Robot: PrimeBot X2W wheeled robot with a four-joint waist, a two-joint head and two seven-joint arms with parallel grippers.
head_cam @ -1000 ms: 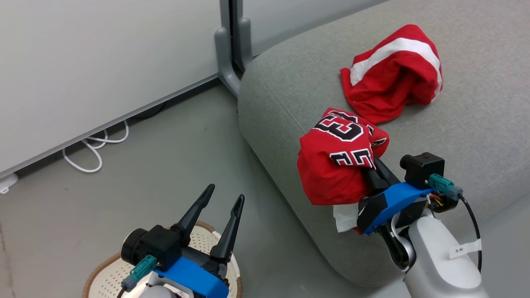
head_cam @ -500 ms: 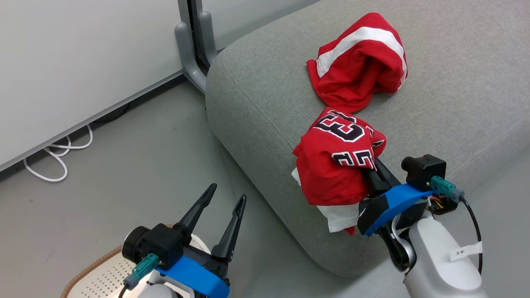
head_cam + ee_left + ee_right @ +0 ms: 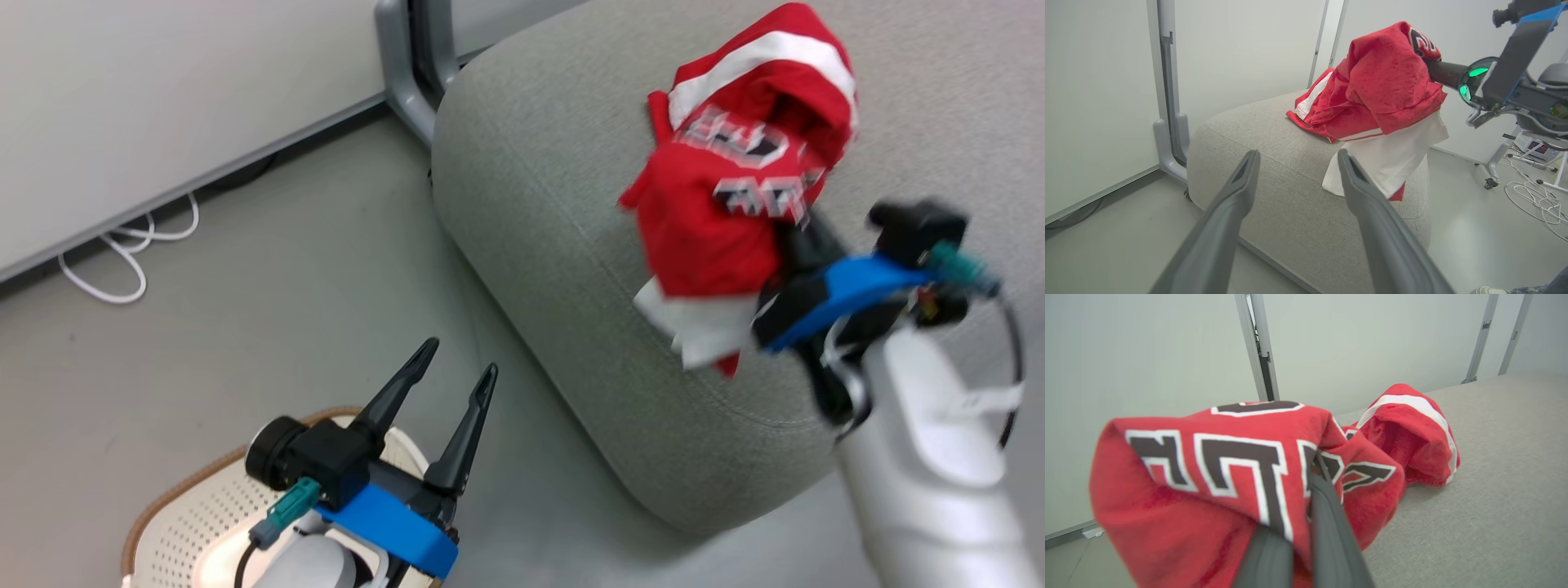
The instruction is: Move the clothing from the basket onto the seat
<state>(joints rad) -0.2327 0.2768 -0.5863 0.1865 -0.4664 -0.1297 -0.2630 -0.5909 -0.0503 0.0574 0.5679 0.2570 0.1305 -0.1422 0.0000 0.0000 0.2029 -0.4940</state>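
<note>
Above the seat (image 3: 555, 204), at its near edge, the right tool (image 3: 792, 237) is clamped on the numbered garment (image 3: 718, 220) (white lining (image 3: 702, 327) dangling). Next, likely: lower it beside the striped garment (image 3: 775, 61) on the seat, then release. Off the seat's corner, the left tool (image 3: 453, 384) hovers spread and empty over the basket (image 3: 192, 523); nothing blocks.

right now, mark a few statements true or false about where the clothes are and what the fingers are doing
1. The right gripper has its fingers shut on the numbered garment. True.
2. The striped garment lies in the basket. False: it lies on the seat.
3. The left gripper holds cloth. False: its fingers are open and empty.
4. The basket stands on the floor. True.
</note>
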